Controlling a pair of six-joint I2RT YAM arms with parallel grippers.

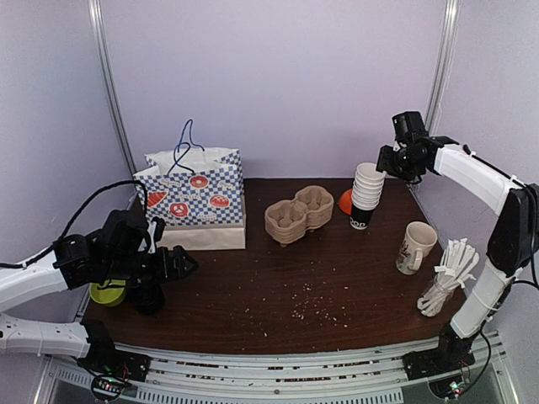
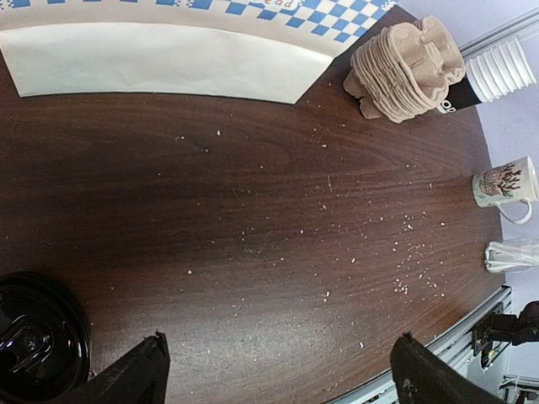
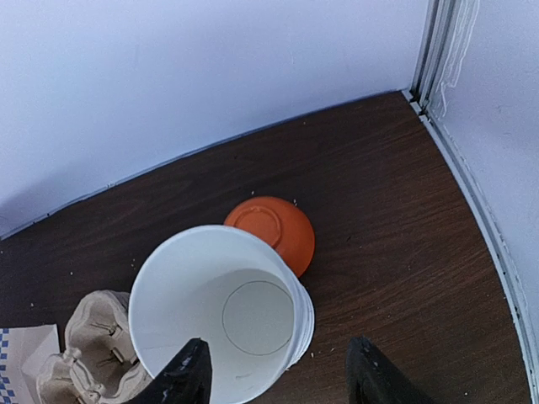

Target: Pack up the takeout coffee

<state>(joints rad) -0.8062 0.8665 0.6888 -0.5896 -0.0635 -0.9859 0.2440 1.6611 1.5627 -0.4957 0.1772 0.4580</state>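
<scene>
Nothing packed: the takeout coffee (image 2: 35,343) sits on the bench (image 2: 253,210) outside the bag (image 1: 195,195), left gripper (image 2: 280,358) wide and right gripper (image 3: 280,360) half open (both empty).

A dark brown wooden worktop (image 1: 278,269) stands in a booth with plain pale lilac walls (image 1: 278,84). Two thin metal posts (image 1: 111,84) rise in the back corners. Small pale specks (image 1: 316,307), perhaps crumbs, lie on the wood. The light is soft and even.
</scene>
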